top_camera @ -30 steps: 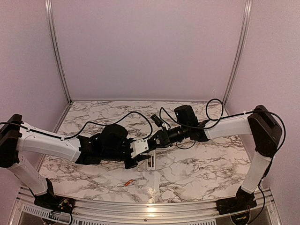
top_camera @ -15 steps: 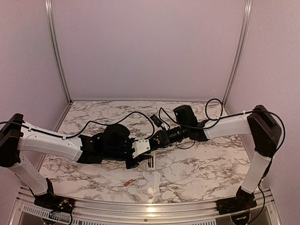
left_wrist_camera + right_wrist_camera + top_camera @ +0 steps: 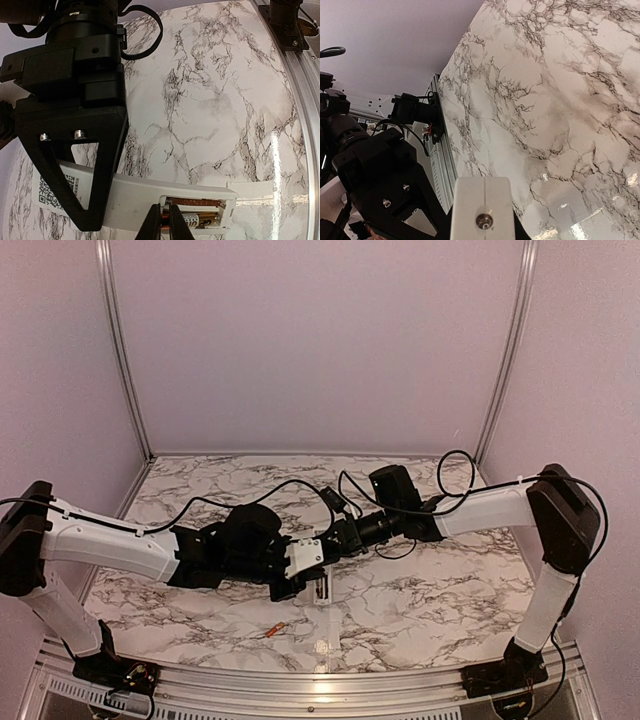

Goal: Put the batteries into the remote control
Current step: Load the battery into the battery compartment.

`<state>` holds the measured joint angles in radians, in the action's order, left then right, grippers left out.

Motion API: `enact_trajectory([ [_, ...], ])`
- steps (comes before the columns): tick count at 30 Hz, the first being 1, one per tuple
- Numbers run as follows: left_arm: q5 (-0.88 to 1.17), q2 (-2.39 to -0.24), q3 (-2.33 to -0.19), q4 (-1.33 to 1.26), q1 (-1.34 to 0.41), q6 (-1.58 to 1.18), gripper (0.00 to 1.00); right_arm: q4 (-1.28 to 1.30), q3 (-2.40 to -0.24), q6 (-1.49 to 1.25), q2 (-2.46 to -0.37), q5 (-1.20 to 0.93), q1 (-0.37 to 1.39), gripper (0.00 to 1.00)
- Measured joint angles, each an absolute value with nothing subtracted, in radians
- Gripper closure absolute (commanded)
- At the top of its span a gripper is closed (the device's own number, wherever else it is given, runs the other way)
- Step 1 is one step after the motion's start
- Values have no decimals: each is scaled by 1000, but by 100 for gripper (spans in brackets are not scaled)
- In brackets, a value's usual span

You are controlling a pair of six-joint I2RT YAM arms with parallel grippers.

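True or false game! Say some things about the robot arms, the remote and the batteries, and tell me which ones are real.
1. The remote control has its battery slot open. True.
2. A loose battery lies on the table. True.
3. The table is plain green. False: it is white marble with dark veins.
4. The left gripper is empty. True.
5. The right gripper holds the remote control. True.
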<state>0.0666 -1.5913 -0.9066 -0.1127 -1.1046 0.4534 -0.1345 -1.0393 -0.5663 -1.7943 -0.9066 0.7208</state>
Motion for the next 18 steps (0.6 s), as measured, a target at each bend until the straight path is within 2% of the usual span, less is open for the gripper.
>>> enact_trajectory([
  [18, 65, -1655, -955, -80, -1119, 454, 96, -96, -1036, -560, -1794, -883, 714, 100],
])
